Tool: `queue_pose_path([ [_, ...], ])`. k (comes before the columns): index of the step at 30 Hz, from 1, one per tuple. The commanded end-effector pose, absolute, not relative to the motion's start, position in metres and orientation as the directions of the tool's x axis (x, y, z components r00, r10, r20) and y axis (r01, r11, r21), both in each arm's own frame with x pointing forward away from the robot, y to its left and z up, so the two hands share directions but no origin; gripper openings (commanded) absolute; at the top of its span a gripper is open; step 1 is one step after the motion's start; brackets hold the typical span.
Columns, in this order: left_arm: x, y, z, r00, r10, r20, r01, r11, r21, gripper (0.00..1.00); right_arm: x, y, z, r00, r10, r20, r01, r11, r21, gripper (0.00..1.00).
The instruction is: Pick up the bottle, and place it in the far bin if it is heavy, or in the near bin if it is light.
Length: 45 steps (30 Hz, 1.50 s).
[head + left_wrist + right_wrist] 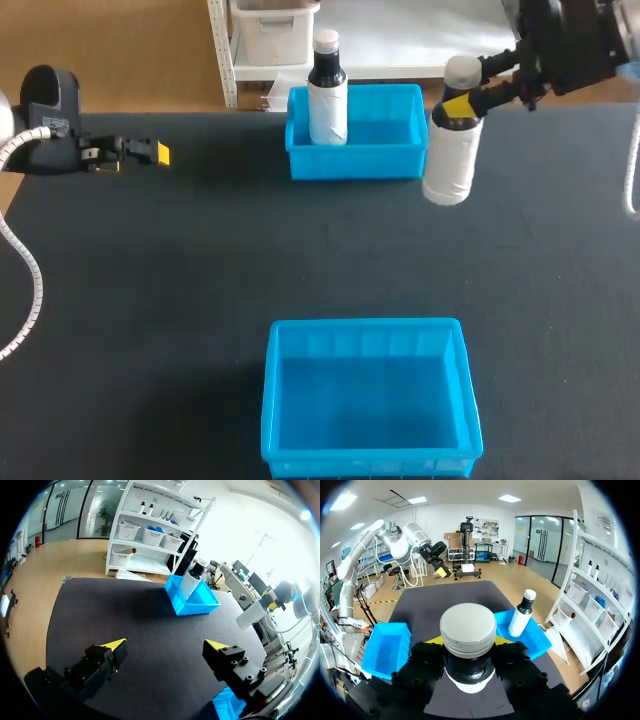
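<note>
Head view, upper right: your right tool [462, 103] clenches the white bottle [448, 165] aloft, presumably weighing it; left tool [146, 152] spread.

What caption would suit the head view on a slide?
Right gripper holds a bottle beside the far bin, where another bottle stands.

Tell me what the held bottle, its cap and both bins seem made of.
Held bottle: likely plastic, matte white wrap, dark neck. Cap: pale grey, ribbed edge, probably plastic. Far bin and near bin: glossy blue molded plastic, judging by thin walls.
</note>
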<state>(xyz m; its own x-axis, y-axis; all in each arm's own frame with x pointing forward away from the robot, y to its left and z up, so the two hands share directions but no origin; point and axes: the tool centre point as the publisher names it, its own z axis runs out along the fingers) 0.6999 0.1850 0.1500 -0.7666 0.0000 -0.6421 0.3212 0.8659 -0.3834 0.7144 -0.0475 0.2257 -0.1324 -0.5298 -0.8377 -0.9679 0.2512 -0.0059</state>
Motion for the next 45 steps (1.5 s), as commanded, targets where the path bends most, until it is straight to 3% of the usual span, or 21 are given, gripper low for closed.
queue_pose_path([
  [1,0.7,0.185,0.15,-0.767,0.0,-0.642,0.321,0.866,-0.383,1.0,0.72,-0.055,0.234,-0.136,-0.529,-0.838,-0.967,0.254,-0.003,0.0],
  [22,0.7,0.185,0.15,-0.767,0.0,-0.642,0.321,0.866,-0.383,1.0,0.807,-0.069,0.247,-0.109,-0.558,-0.823,-0.971,0.239,-0.033,0.0],
  [45,0.7,0.185,0.15,-0.767,0.0,-0.642,0.321,0.866,-0.383,1.0,0.896,-0.024,0.232,-0.053,-0.547,-0.835,-0.991,0.134,-0.025,0.0],
])
